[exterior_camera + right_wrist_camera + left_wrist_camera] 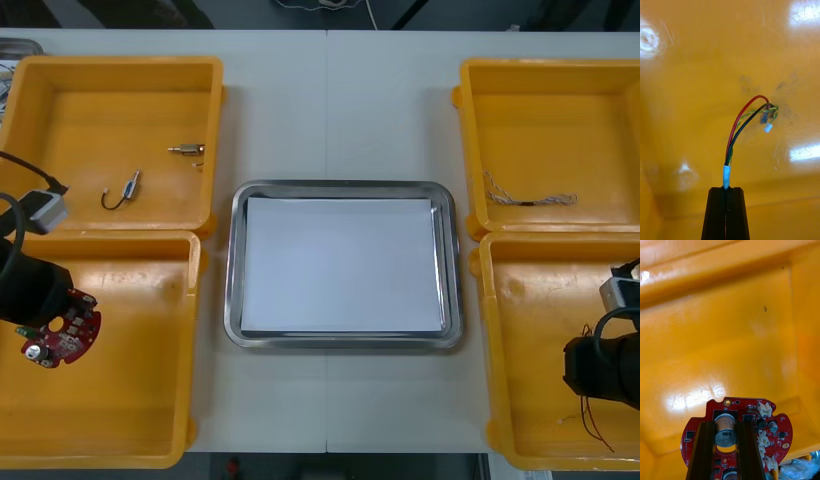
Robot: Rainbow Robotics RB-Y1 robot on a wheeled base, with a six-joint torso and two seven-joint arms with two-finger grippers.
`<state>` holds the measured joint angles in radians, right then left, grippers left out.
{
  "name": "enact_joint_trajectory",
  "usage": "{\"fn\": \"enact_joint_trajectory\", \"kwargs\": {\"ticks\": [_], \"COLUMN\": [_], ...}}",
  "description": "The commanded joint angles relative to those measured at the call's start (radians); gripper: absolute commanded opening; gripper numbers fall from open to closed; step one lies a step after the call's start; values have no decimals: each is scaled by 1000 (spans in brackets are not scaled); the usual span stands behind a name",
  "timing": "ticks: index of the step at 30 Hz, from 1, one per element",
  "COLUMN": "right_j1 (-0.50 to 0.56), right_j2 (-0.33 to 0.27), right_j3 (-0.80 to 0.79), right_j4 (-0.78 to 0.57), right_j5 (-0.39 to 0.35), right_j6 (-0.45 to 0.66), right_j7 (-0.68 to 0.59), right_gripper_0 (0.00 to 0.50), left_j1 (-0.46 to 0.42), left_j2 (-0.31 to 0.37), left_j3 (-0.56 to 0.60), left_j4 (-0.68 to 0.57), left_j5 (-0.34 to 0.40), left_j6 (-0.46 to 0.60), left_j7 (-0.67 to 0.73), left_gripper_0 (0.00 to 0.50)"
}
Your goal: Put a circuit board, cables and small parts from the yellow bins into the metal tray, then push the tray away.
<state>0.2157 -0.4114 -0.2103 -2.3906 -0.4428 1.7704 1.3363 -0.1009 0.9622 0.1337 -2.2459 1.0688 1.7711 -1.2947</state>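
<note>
A round red circuit board [68, 334] [769, 425] hangs over the near left yellow bin [130, 400]. My left gripper [42, 322] [726, 424] is shut on it, the fingers [704, 450] either side of a silver capacitor. Over the near right yellow bin [540, 330], my right gripper [588, 392] [726, 188] is shut on the white-taped end of a red and yellow cable [738, 129] [597, 425], which also has a black strand. The cable arcs away from the fingertips to a small white plug. The metal tray [345, 187], white inside, lies between the bins.
The far left bin [60, 110] holds a small metal part [186, 150] and a short black cable [120, 192]. A twisted blue and white cable [530, 199] lies in the far right bin [560, 100]. Bare table runs beyond the tray.
</note>
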Motion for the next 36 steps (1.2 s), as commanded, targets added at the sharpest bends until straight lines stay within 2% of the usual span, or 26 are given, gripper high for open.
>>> {"fn": "enact_joint_trajectory", "kwargs": {"ticks": [1,4,7,13,22,25,30,36], "right_j1": [-61,-84,-111,-137,-145,-154,-200,-297], "right_j2": [-40,-61,-86,-148,-336,-377,-420,-429], "right_j3": [-118,-172,-212,-256,-256,-256,-254,-253], "right_j4": [-75,-94,-108,-113,-111,-111,-96,-65], "right_j5": [-97,-165,-218,-300,-418,-455,-510,-577], "right_j6": [90,149,149,149,149,149,149,149], "right_j7": [-2,1,3,3,-8,-5,1,7], "right_gripper_0": [0,0,0,0,0,0,0,0], "left_j1": [-115,-172,-232,-350,-519,-562,-622,-666], "left_j2": [-10,-10,-20,-83,-207,-244,-312,-393], "left_j3": [-79,-146,-214,-332,-533,-586,-660,-737], "left_j4": [-55,-60,-66,-64,-46,-27,23,111], "left_j5": [-12,-21,-35,-76,-162,-179,-225,-316], "left_j6": [30,30,30,44,68,68,68,54], "left_j7": [71,84,100,167,313,354,414,443], "left_gripper_0": [0,0,0,1,0,0,0,2]}}
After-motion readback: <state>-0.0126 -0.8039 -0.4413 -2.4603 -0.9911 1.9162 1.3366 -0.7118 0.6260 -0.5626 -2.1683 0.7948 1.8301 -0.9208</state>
